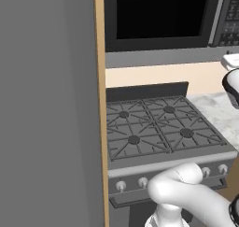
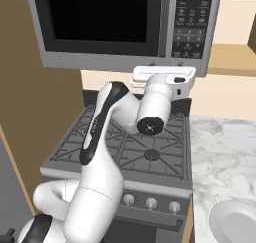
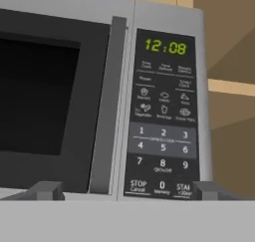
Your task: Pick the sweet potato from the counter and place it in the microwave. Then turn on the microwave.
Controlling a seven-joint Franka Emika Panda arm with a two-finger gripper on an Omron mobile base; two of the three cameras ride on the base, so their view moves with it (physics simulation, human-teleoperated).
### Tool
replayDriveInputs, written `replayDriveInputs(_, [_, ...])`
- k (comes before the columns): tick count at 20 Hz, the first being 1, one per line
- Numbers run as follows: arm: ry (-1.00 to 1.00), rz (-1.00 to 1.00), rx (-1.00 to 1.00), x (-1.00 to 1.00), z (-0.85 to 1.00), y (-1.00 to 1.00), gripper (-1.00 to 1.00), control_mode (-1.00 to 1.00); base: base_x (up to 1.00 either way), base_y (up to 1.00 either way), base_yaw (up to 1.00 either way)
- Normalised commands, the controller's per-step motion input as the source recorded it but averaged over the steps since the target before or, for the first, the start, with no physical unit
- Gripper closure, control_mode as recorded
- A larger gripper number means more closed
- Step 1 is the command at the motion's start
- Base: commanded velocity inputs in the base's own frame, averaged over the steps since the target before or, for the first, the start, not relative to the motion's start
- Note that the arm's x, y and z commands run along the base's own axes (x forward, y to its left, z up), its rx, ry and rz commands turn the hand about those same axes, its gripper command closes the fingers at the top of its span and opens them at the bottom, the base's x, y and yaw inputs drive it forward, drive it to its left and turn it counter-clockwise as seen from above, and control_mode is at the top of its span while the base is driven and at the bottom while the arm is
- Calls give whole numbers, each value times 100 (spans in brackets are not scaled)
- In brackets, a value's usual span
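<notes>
The gripper (image 3: pixel 125 191) stands with its jaws spread wide and nothing between them, its two fingertips (image 3: pixel 46 190) far apart. It is raised over the stove (image 2: pixel 135 147), just under the microwave (image 3: pixel 99 101) and pointing up at it. Directly ahead of the gripper lies the button panel (image 3: pixel 163 116), its clock lit green; the closed dark glass door (image 3: pixel 37 101) sits to the left of the gripper. The marbled counter (image 2: pixel 220 152) lies below it, to the right. The sweet potato cannot be made out.

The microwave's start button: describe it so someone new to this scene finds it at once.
Start at the microwave above the stove. Right of its dark door is the button panel, with a green clock on top. The start button sits in the bottom-right corner, opposite Stop, below the 9.
</notes>
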Motion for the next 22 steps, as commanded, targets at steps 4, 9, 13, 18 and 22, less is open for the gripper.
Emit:
replayDriveInputs(4, [0, 11, 0, 3, -8, -38, -100, -100, 0, 0, 0])
replayDriveInputs(9, [0, 11, 0, 0, -15, -33, -100, -100, 0, 0, 0])
replayDriveInputs(13, [0, 5, 0, 0, -22, -34, -100, -100, 0, 0, 0])
replayDriveInputs(18, [0, 0, 0, 0, -23, -45, -100, -100, 0, 0, 0])
replayDriveInputs(22, [0, 0, 0, 0, -24, -38, -100, -100, 0, 0, 0])
